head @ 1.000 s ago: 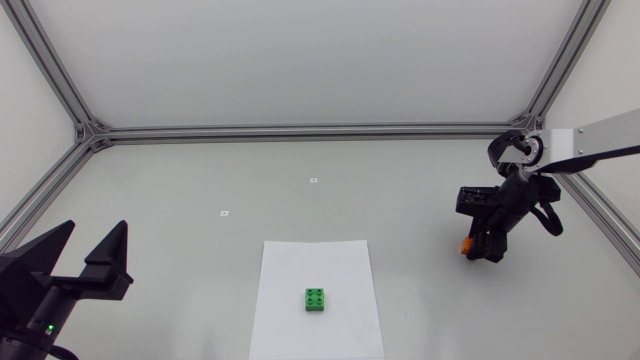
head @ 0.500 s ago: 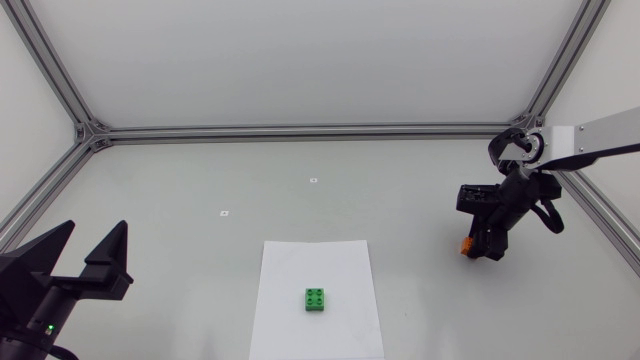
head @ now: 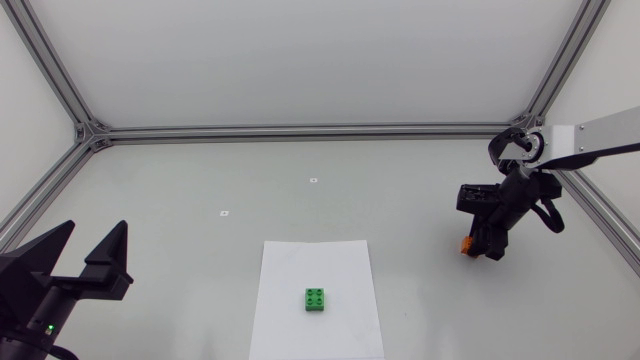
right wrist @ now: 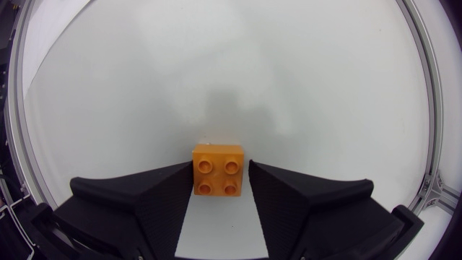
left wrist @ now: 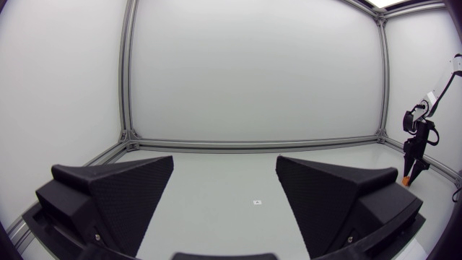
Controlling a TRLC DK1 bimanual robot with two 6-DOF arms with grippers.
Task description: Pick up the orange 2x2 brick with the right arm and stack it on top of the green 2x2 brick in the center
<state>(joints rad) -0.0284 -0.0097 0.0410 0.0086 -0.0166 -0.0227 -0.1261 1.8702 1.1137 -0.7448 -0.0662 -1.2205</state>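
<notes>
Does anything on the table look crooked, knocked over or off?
Nothing stands out. The green 2x2 plastic brick sits flat on the white paper sheet, and the orange 2x2 plastic brick sits square in the right gripper.

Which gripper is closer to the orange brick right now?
Right. The right gripper grips the orange brick between its fingers; the left gripper sits far off across the table.
</notes>
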